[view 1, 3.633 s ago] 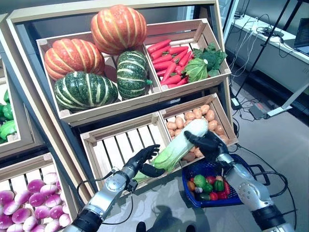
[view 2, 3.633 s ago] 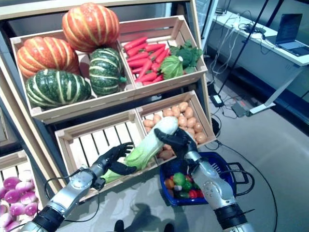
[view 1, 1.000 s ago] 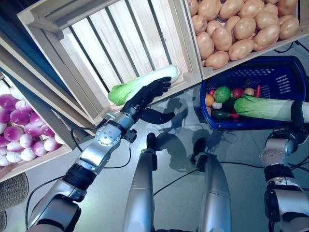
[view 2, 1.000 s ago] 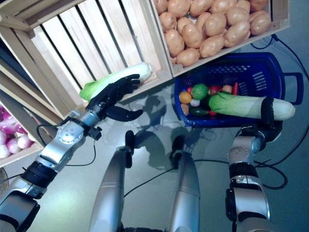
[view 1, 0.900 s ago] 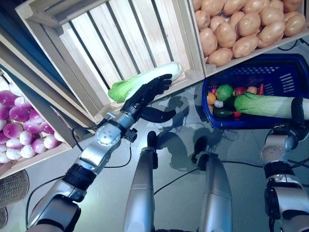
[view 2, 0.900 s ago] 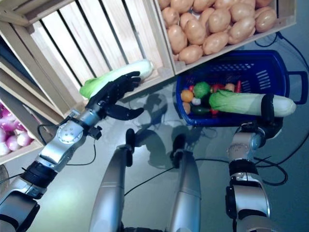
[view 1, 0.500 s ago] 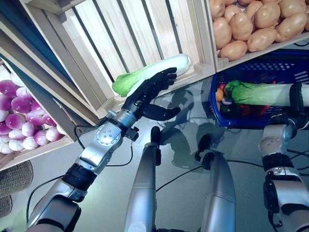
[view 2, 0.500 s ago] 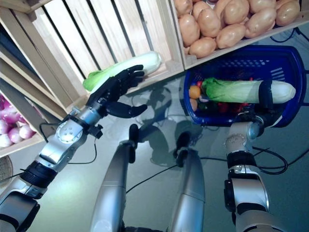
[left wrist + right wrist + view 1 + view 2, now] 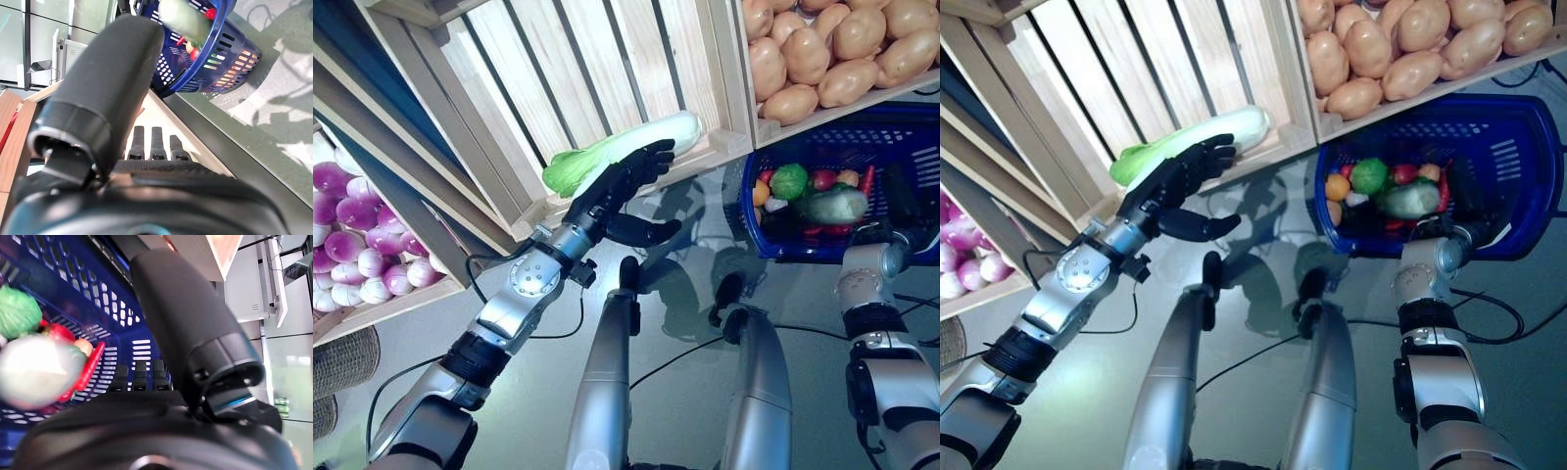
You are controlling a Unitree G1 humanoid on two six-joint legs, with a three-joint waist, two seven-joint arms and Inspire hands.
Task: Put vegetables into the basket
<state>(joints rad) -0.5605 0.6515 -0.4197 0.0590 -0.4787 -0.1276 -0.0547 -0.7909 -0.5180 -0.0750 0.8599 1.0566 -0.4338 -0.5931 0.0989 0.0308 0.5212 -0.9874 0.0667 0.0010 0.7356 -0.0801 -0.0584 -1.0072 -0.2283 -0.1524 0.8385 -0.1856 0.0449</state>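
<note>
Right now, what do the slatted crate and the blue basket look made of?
Slatted crate: pale unfinished wood by the look, with visible grain and separate boards with gaps. Blue basket: likely moulded plastic, glossy, with uniform colour and a regular grid of slots in its wall.

Plastic basket (image 9: 1518, 147) (perforated), wooden crates (image 9: 607, 69)

Bright, even light with a cool cast. Glossy floor (image 9: 548, 392) carries pale glare and soft shadows. Wrist views: near hand blurred, falling cabbage (image 9: 39, 369) motion-smeared.
</note>
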